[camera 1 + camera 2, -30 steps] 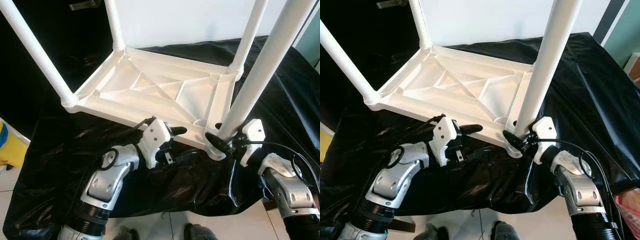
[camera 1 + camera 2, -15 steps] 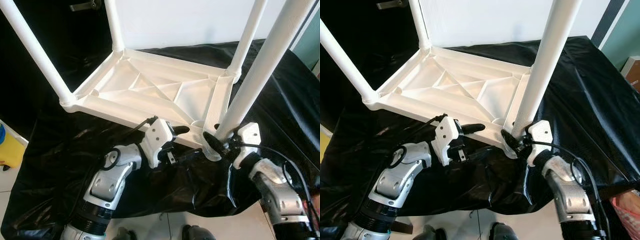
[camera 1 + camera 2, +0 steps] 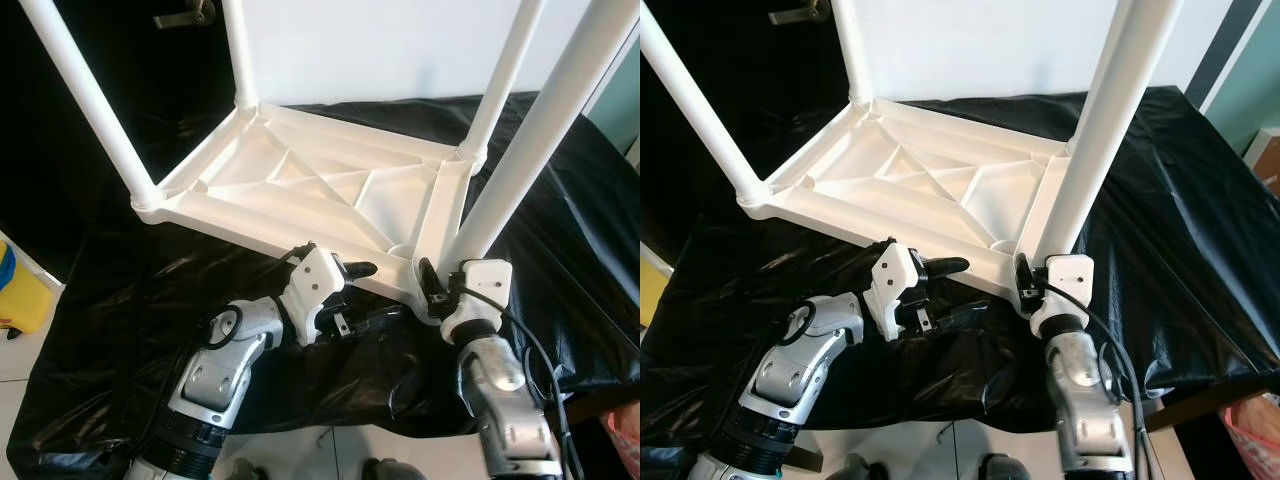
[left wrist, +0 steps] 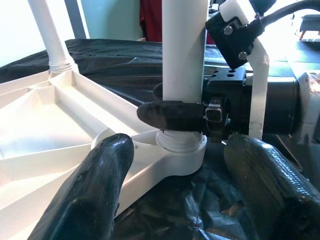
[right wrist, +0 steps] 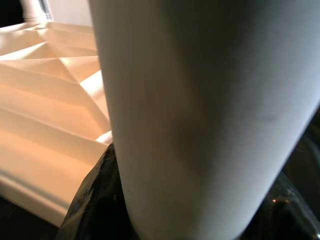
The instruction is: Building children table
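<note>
Table: upturned, likely light, stiff, slick plastic. Right gripper clamped on 5 o'clock leg, low by socket. Left gripper apart at rim.

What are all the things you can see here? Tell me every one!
Table top: one, white, ribbed, lying upside down on the black sheet.
Table legs: four, white, standing up from the table top's corners.
Black sheet: one, shiny and crinkled, spread under the table.
Tiled floor: pale, at the sheet's edge on the robot's left.
Yellow thing: one, on that floor, cut off by the picture's edge.
Door handle: one, metal, on the dark wall behind.
Left gripper: black fingers open, at the table top's near edge.
Right gripper: black fingers shut round the near leg, low by its socket.
</note>
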Controlling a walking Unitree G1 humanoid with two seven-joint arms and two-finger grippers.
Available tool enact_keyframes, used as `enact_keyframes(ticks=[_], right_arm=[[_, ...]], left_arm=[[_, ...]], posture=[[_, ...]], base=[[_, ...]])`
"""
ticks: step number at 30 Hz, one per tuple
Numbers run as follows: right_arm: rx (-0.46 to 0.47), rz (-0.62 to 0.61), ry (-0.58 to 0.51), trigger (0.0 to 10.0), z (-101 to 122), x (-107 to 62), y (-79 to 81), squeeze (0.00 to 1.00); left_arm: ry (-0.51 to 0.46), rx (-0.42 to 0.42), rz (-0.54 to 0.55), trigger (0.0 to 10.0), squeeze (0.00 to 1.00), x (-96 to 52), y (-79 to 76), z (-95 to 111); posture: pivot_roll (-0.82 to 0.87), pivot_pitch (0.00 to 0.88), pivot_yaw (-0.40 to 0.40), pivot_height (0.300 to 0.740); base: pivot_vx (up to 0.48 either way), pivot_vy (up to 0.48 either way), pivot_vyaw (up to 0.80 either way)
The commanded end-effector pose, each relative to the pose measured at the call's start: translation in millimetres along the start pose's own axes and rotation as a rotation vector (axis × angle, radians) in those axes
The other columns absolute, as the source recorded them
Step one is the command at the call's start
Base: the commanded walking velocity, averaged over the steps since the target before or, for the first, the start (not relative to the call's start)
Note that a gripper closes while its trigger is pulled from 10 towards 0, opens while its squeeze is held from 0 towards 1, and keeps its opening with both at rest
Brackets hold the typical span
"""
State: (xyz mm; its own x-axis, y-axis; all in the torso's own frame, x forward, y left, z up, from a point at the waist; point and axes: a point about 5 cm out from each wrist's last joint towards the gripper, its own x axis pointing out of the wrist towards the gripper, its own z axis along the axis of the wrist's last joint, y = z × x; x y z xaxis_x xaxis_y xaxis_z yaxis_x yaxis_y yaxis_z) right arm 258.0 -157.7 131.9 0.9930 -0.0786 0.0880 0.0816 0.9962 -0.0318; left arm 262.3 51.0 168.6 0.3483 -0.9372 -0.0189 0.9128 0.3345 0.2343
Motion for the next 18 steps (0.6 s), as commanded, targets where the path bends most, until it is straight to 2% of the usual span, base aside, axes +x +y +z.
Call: enact_keyframes(ticks=[1,10,12,13,18], right_arm=[[-0.036,-0.034,0.091,10.0,-16.4,-6.2,2.3,0.0],[-0.01,-0.056,0.068,10.0,-11.6,-7.0,2.1,0.0],[-0.038,-0.053,0.06,10.0,-9.6,-6.9,1.3,0.0],[-0.036,-0.039,0.056,10.0,-8.8,-6.7,1.3,1.0],[-0.018,0.009,0.027,10.0,-4.6,-6.8,-1.2,1.0]], left_arm=[[0.003,0.01,0.127,10.0,0.0,-1.1,4.9,-1.2],[0.01,0.036,0.167,10.0,0.0,-3.3,5.4,-1.7],[0.023,0.046,0.184,10.0,0.0,-4.5,5.8,-2.4],[0.023,0.048,0.187,10.0,0.0,-5.1,6.1,-2.3],[0.024,0.027,0.18,10.0,0.0,-6.3,5.5,-2.0]], posture=[[-0.12,0.069,0.014,0.74],[-0.12,0.074,0.014,0.74],[-0.12,0.076,0.014,0.74],[-0.12,0.08,0.013,0.74],[-0.11,0.09,0.014,0.74]], base=[[0.0,0.0,0.0],[0.0,0.0,0.0],[0.0,0.0,0.0],[0.0,0.0,0.0],[0.0,0.0,0.0]])
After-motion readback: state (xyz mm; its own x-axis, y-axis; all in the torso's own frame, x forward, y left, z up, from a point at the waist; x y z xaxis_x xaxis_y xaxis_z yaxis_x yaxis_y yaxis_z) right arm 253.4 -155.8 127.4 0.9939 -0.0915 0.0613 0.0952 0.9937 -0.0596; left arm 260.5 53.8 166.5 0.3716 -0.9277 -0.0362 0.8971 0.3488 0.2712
